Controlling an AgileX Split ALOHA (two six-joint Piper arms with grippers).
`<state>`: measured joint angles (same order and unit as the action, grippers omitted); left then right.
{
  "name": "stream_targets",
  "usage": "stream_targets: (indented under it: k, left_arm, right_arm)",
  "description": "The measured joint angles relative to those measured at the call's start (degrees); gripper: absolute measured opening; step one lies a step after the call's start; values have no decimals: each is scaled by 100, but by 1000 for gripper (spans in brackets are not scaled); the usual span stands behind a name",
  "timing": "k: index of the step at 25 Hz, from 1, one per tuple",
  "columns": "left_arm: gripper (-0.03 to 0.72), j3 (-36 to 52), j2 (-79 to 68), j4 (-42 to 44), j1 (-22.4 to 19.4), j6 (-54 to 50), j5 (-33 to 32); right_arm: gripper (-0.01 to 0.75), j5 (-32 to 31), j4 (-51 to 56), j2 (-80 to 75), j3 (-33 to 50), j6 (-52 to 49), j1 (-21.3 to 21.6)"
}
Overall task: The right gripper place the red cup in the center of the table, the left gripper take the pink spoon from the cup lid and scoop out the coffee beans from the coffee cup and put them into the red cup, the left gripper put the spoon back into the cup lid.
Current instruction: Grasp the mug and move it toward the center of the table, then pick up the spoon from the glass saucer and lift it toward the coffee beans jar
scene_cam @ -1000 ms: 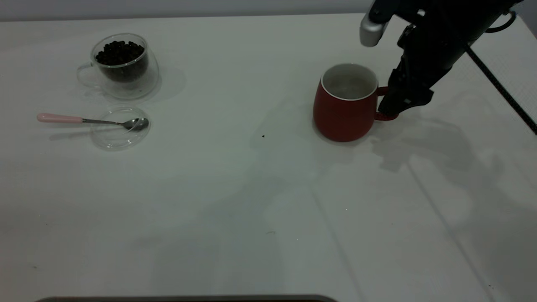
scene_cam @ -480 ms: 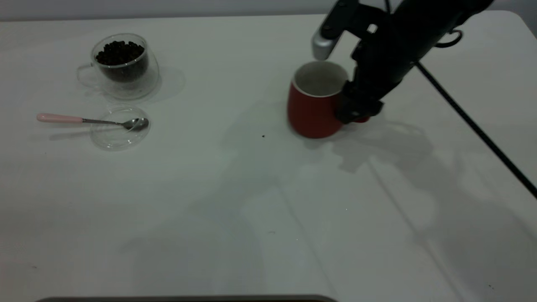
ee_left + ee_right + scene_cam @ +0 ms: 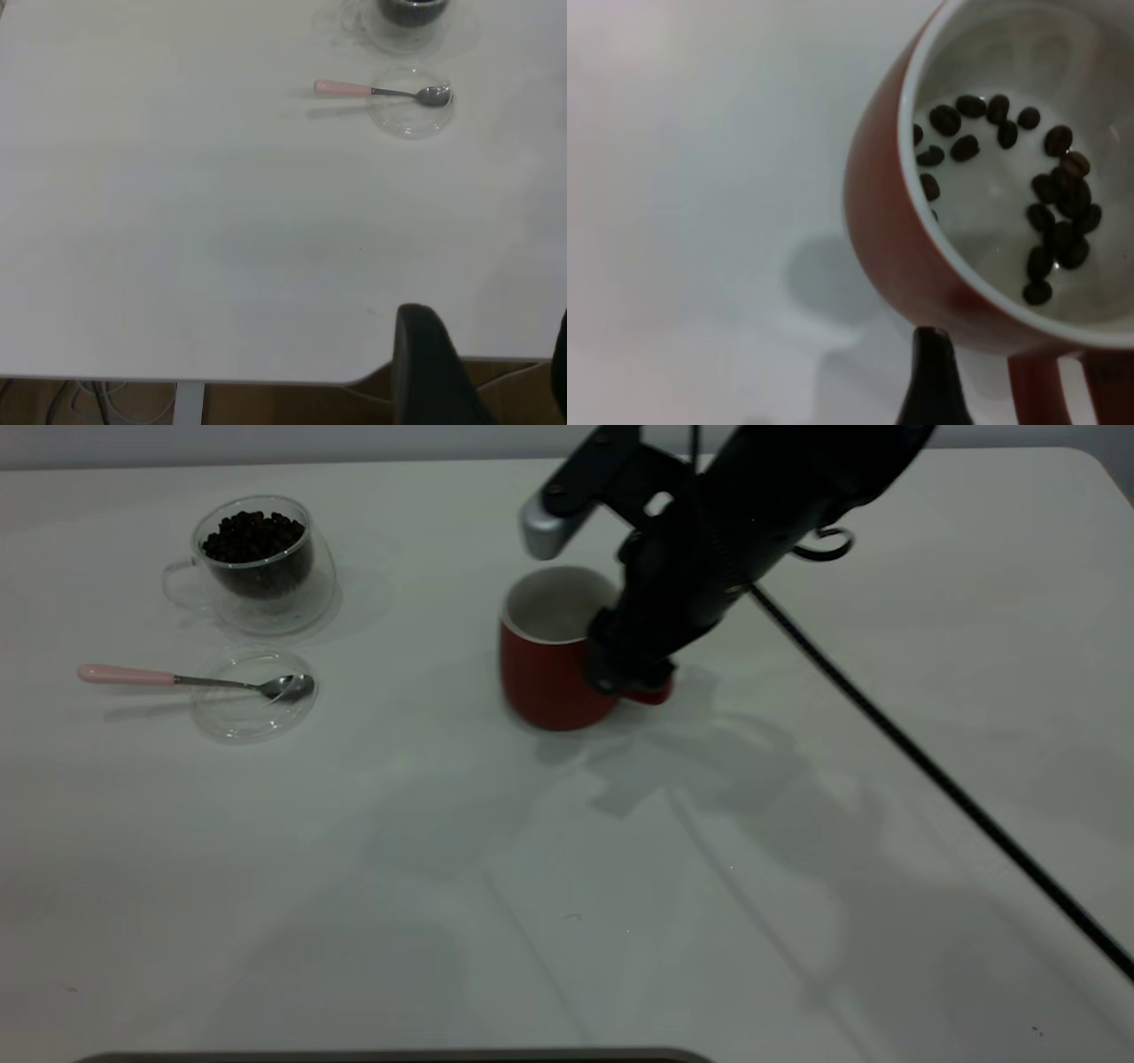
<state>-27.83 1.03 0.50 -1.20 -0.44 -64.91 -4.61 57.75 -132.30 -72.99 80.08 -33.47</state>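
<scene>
— What lies closest to the camera in the exterior view?

— Bare white table (image 3: 567, 886), crossed by the arm's shadow. Beyond that, about the middle of the table, stands the red cup (image 3: 545, 664), upright, with the right pincer (image 3: 631, 677) clamped on its handle on the side away from the glassware.

— Anything inside the cup?

— The right wrist view shows a scatter of dark beans (image 3: 1045, 208) on its white bottom.

— And over on the left?

— The cup lid (image 3: 254, 693) sits on the table, well apart from the red cup. The pink spoon (image 3: 190, 680) lies across it, metal bowl over the lid, pink handle sticking out past the rim away from the red cup. Just behind the lid is the coffee cup (image 3: 257, 562), filled with coffee beans (image 3: 252, 536).

— The left pincer?

— Two black tips show, apart, in its wrist view, near the table's edge, far from the spoon and lid. The pincer is partly open.
</scene>
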Motion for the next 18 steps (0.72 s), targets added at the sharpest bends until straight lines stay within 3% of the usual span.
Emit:
stream_targets:
  k: [4, 9, 13, 18]
  left_arm:
    - [399, 0, 0, 0, 0, 0, 0]
    - [399, 0, 0, 0, 0, 0, 0]
    - [399, 0, 0, 0, 0, 0, 0]
    - [399, 0, 0, 0, 0, 0, 0]
  right_arm:
    - [596, 191, 238, 0, -97, 0, -249]
    - [596, 73, 336, 138, -85, -12, -180]
    - [596, -454, 350, 960, 261, -321, 145]
    - [596, -1611, -47, 2639, 1048, -1226, 807]
